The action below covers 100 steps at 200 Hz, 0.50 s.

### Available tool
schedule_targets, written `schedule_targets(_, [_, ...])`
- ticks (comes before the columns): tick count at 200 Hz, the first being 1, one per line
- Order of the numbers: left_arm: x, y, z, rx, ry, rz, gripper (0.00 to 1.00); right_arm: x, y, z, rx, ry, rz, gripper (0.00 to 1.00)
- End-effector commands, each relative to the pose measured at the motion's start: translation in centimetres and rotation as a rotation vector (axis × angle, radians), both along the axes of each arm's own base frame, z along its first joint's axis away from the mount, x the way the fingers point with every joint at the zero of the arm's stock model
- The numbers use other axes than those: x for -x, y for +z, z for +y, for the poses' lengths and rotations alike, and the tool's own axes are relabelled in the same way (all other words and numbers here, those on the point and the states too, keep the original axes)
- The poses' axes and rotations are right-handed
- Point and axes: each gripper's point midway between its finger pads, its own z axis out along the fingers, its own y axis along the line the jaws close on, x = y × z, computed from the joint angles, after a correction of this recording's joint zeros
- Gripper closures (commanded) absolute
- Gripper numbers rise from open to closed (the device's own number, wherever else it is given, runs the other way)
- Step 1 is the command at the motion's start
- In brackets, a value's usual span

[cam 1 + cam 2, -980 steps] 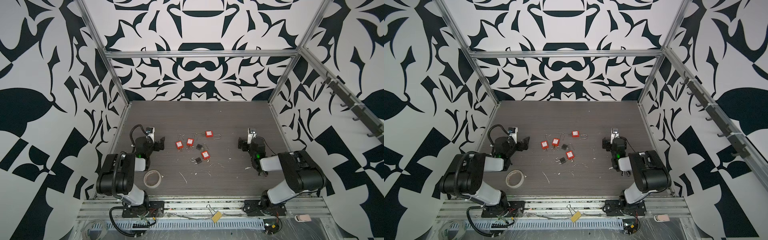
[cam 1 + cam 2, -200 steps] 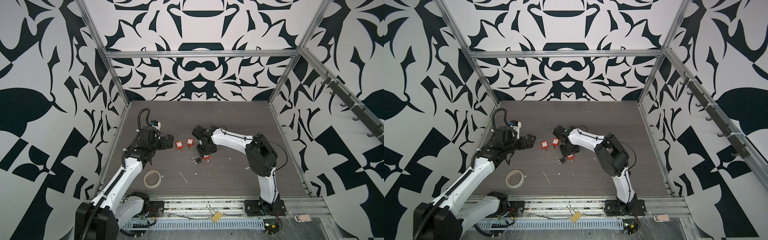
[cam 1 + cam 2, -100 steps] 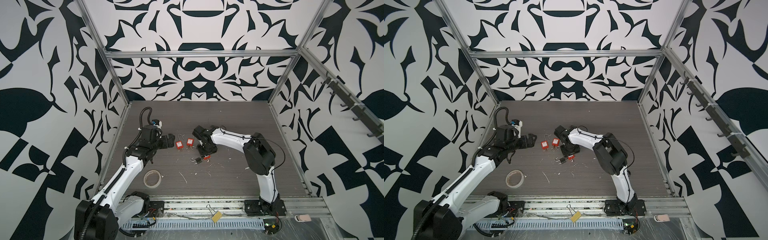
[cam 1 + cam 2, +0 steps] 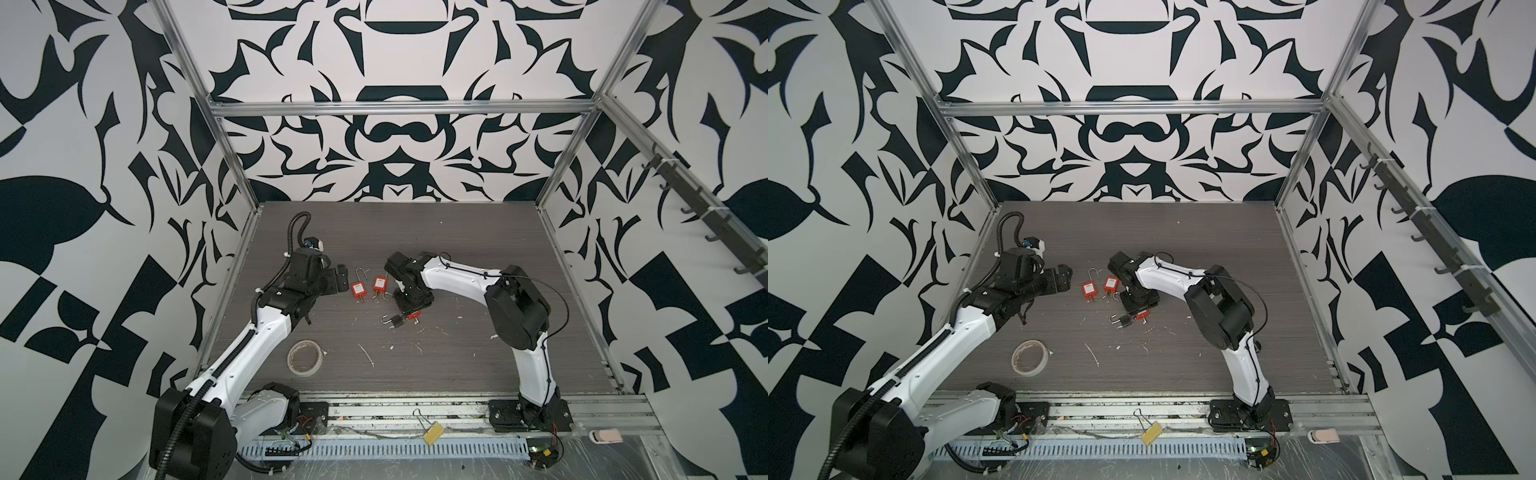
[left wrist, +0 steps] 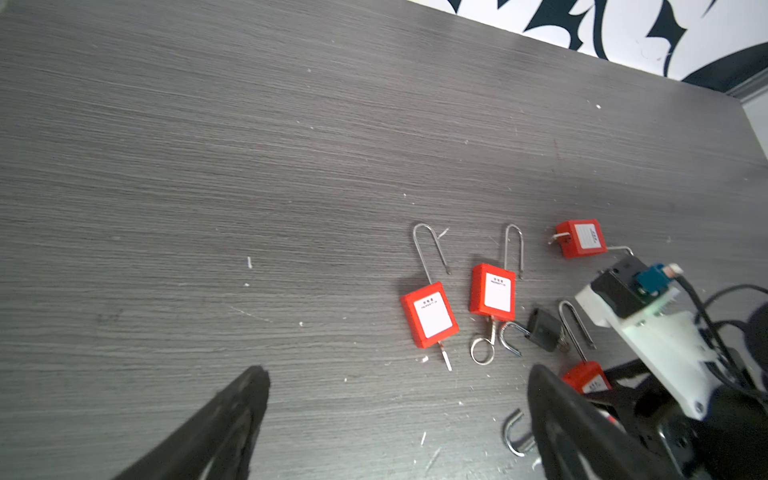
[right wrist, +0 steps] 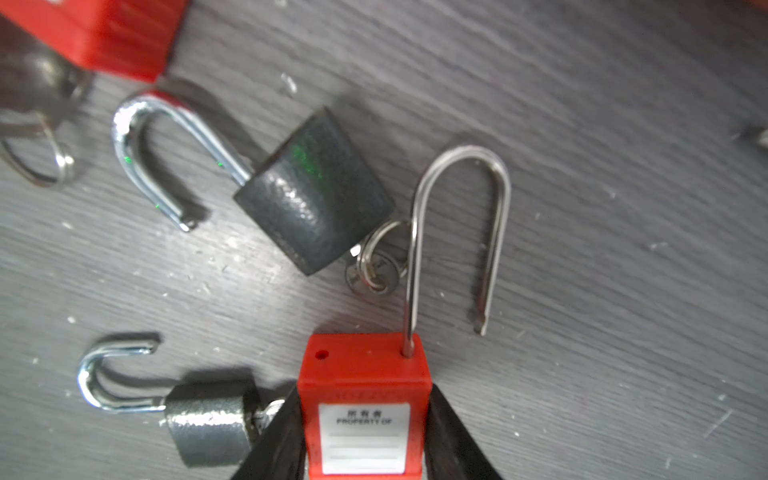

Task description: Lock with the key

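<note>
My right gripper [image 6: 363, 401] is down on the table, shut on the body of a red padlock [image 6: 365, 370], one black finger pressed against each side. Its long steel shackle [image 6: 457, 208] stands open. In both top views this gripper [image 4: 409, 308] [image 4: 1139, 308] covers most of that padlock [image 4: 414, 316]. A key sticks out of the bottom of that padlock. A key on a ring [image 6: 372, 266] lies by a dark padlock [image 6: 316, 203]. My left gripper [image 4: 337, 279] [image 5: 399, 374] hovers open, left of two more red padlocks [image 4: 357, 289] [image 4: 379, 284].
A small grey padlock [image 6: 208, 428] lies right beside the held one, its shackle open. Another red padlock [image 5: 582, 239] lies farther back. A tape roll [image 4: 304, 357] sits near the front left. White scraps dot the wooden table [image 4: 478, 365].
The right gripper's fingers have closed in on the red padlock. The left arm has crept a little toward the padlocks, still open.
</note>
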Motion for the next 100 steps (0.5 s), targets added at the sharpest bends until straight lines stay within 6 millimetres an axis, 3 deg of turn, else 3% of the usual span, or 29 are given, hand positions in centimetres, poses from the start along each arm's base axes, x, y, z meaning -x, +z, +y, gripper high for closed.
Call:
schedule_targets(1, [-0.2,1.7,-0.7,0.023,-0.036,-0.055,0.01,0.2,0.8,0.3,-0.035,0.016,0.001,0.58])
schedule_targets(37, [1.0,2.5,-4.1,0.12,-0.255,-0.132,0.01,0.4,2.0,0.0,-0.043,0.041,-0.016,0.63])
schedule_targets(88, [2.7,3.1,-7.0,0.165,-0.47,-0.152,0.0,1.4,6.3,-0.8,-0.109,0.194,-0.122,0.66])
schedule_targets(100, [3.2,3.8,-7.8,0.175,-0.542,-0.186,0.05,1.5,7.4,-1.4,-0.113,0.237,-0.169,0.66])
